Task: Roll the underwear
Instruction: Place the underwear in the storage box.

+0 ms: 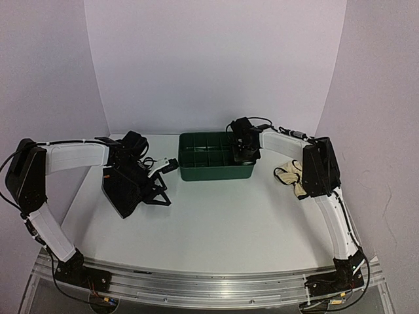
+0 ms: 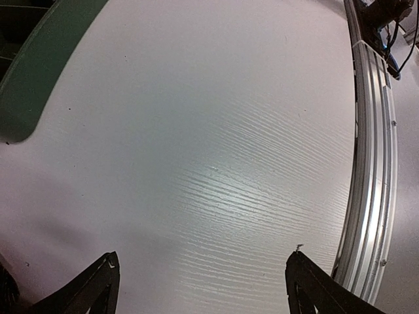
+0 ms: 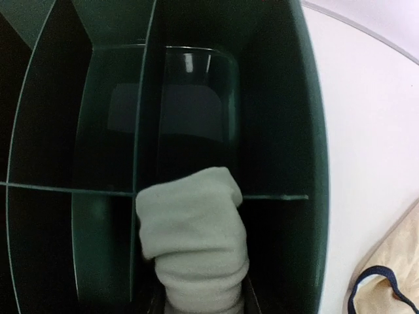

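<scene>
In the opening right gripper (image 1: 245, 152): rolled white underwear (image 3: 193, 242), jaws around its near end, free end lying across a divider in the green bin (image 1: 216, 171), in the column against the end wall. Seen from the right wrist only; from above, hidden beneath the gripper. From above, loose cream underwear (image 1: 291, 176) on the table (image 2: 216, 131) right of the bin. Reaching in from the right, elbow raised. Left gripper (image 2: 203, 288) spread wide, low over the table left of the bin.
</scene>
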